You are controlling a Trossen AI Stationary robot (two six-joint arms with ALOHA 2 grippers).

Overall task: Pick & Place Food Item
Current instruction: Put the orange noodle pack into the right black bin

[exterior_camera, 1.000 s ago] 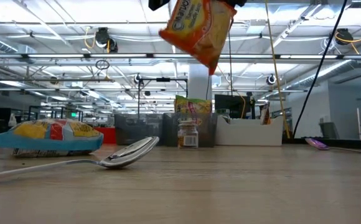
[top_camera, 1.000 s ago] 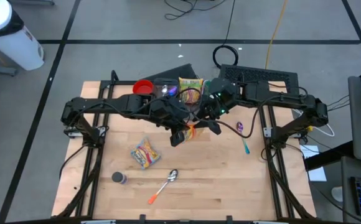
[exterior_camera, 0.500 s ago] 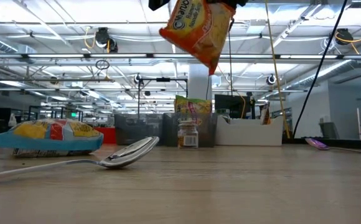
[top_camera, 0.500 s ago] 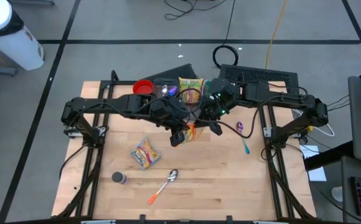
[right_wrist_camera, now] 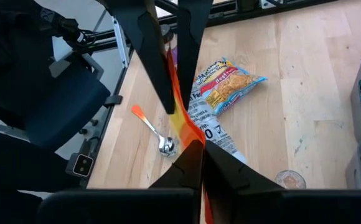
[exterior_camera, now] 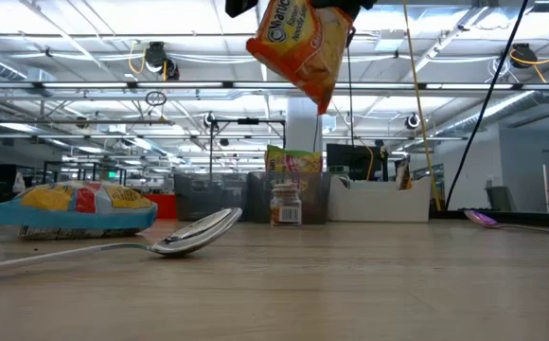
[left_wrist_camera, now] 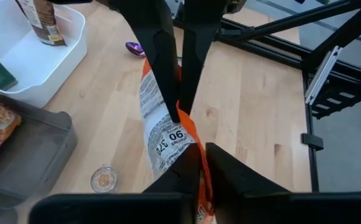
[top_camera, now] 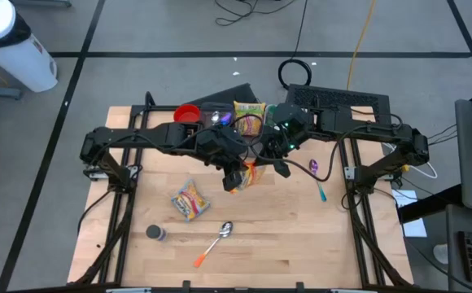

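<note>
Two grippers meet mid-table over one orange noodle packet [exterior_camera: 299, 43], which hangs high in the air, well clear of the wood. Left gripper [left_wrist_camera: 190, 163] is pinched on one edge of the packet; right gripper [right_wrist_camera: 196, 163] is pressed together on the opposite edge, both visible from the wrist cameras with the foil squeezed between the dark fingers. From above, the packet [top_camera: 249, 172] sits between the two wrists, roughly centre of the table [top_camera: 301, 236].

Progress, as I judge it: pick is done, item is lifted, and this looks like a handover with both arms holding at once. Not done: one side letting go, the carry, and the drop-off. Nothing shows the packet placed anywhere yet. The likely target is one of the bins at the back, maybe the white bin [left_wrist_camera: 34, 68] or the grey tray [left_wrist_camera: 40, 149], but I cannot tell which.

Other stuff, untouched: a second noodle pack [top_camera: 190, 199] flat on the table, a spoon [top_camera: 222, 233] with an orange handle, a small jar [top_camera: 155, 233], a red bowl [top_camera: 187, 113], and a teal-handled utensil [top_camera: 321, 192] on the right side.
</note>
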